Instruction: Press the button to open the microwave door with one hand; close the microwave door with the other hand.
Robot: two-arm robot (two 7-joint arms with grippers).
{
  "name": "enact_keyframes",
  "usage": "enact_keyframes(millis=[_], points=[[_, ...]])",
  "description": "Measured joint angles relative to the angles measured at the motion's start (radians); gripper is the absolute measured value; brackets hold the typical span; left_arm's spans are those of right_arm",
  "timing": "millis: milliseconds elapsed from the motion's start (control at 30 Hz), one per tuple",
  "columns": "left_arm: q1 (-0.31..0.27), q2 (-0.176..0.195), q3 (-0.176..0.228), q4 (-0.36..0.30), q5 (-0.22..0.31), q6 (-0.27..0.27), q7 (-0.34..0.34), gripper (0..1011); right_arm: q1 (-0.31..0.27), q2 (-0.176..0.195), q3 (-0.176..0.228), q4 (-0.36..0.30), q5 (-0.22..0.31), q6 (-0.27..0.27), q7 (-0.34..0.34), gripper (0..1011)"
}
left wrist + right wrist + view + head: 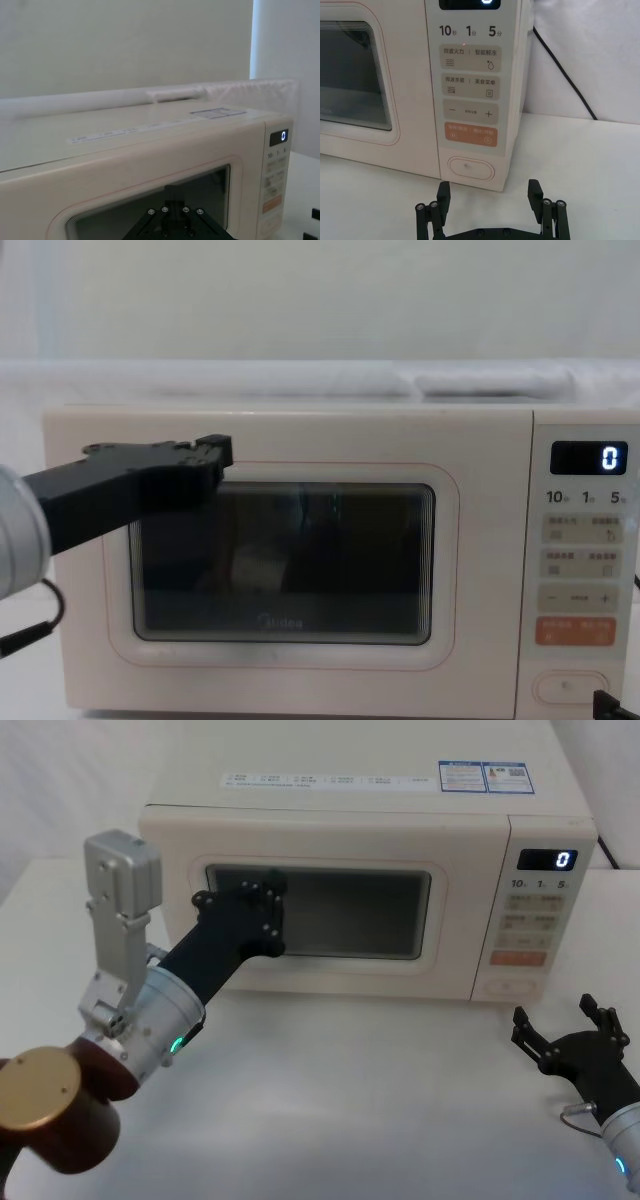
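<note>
Closing step, prob. finishing: large cream microwave door w/ dark window [320, 915] looks flush, frame centre; left black pincer [262, 915], spread unclear, at window's left edge; right black pincer [580, 1040] spread, lower right; next: retract left.

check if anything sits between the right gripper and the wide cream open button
Nothing visible does. The black right gripper, jaws open, hovers over bare white table just in front of the wide cream pill-shaped button at the foot of the control panel.
</note>
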Motion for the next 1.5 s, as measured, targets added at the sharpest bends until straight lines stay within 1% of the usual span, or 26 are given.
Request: enact_keyframes(millis=[67, 200, 300, 333, 367, 400, 467, 567, 600, 633, 667, 700, 733, 767, 800, 833, 900, 933, 967, 1067, 1100, 1167, 1500], points=[[0.017, 0.005, -0.009, -0.011, 0.006, -0.012, 0.010, 38, 0.000, 0.000, 0.000, 0.000, 0.000, 0.000, 0.000, 1002], [0.046, 0.003, -0.033, -0.021, 0.004, -0.030, 0.025, 124, 0.000, 0.000, 0.000, 0.000, 0.000, 0.000, 0.000, 1002], [0.065, 0.003, -0.050, -0.027, 0.003, -0.040, 0.032, 229, 0.000, 0.000, 0.000, 0.000, 0.000, 0.000, 0.000, 1002], [0.069, 0.003, -0.054, -0.028, 0.003, -0.042, 0.033, 229, 0.000, 0.000, 0.000, 0.000, 0.000, 0.000, 0.000, 1002], [0.073, 0.003, -0.059, -0.028, 0.003, -0.043, 0.035, 284, 0.000, 0.000, 0.000, 0.000, 0.000, 0.000, 0.000, 1002], [0.078, 0.004, -0.063, -0.030, 0.003, -0.045, 0.036, 284, 0.000, 0.000, 0.000, 0.000, 0.000, 0.000, 0.000, 1002], [0.091, 0.004, -0.074, -0.031, 0.004, -0.048, 0.041, 388, 0.000, 0.000, 0.000, 0.000, 0.000, 0.000, 0.000, 1002], [0.109, 0.004, -0.091, -0.031, 0.006, -0.051, 0.050, 450, 0.000, 0.000, 0.000, 0.000, 0.000, 0.000, 0.000, 1002], [0.114, 0.003, -0.095, -0.031, 0.007, -0.051, 0.052, 512, 0.000, 0.000, 0.000, 0.000, 0.000, 0.000, 0.000, 1002], [0.122, 0.002, -0.102, -0.030, 0.010, -0.051, 0.056, 544, 0.000, 0.000, 0.000, 0.000, 0.000, 0.000, 0.000, 1002], [0.125, 0.002, -0.105, -0.029, 0.010, -0.051, 0.058, 544, 0.000, 0.000, 0.000, 0.000, 0.000, 0.000, 0.000, 1002], [0.129, 0.001, -0.109, -0.027, 0.012, -0.052, 0.059, 612, 0.000, 0.000, 0.000, 0.000, 0.000, 0.000, 0.000, 1002], [0.133, 0.000, -0.112, -0.025, 0.014, -0.052, 0.062, 630, 0.000, 0.000, 0.000, 0.000, 0.000, 0.000, 0.000, 1002], [0.140, -0.001, -0.118, -0.019, 0.017, -0.052, 0.065, 673, 0.000, 0.000, 0.000, 0.000, 0.000, 0.000, 0.000, 1002], [0.143, -0.002, -0.121, -0.017, 0.018, -0.052, 0.066, 688, 0.000, 0.000, 0.000, 0.000, 0.000, 0.000, 0.000, 1002], [0.146, -0.003, -0.124, -0.014, 0.019, -0.052, 0.067, 744, 0.000, 0.000, 0.000, 0.000, 0.000, 0.000, 0.000, 1002], [0.157, -0.005, -0.132, -0.006, 0.024, -0.052, 0.070, 791, 0.000, 0.000, 0.000, 0.000, 0.000, 0.000, 0.000, 1002], [0.164, -0.007, -0.138, -0.001, 0.025, -0.052, 0.072, 845, 0.000, 0.000, 0.000, 0.000, 0.000, 0.000, 0.000, 1002], [0.168, -0.009, -0.140, 0.000, 0.026, -0.053, 0.073, 845, 0.000, 0.000, 0.000, 0.000, 0.000, 0.000, 0.000, 1002], [0.181, -0.015, -0.151, 0.006, 0.027, -0.055, 0.077, 914, 0.000, 0.000, 0.000, 0.000, 0.000, 0.000, 0.000, 1002], [0.185, -0.017, -0.154, 0.008, 0.028, -0.055, 0.079, 960, 0.000, 0.000, 0.000, 0.000, 0.000, 0.000, 0.000, 1002], [0.193, -0.022, -0.161, 0.013, 0.030, -0.057, 0.082, 1001, 0.000, 0.000, 0.000, 0.000, 0.000, 0.000, 0.000, 1002], [0.225, -0.036, -0.181, 0.041, 0.043, -0.059, 0.085, 1001, 0.000, 0.000, 0.000, 0.000, 0.000, 0.000, 0.000, 1002]])
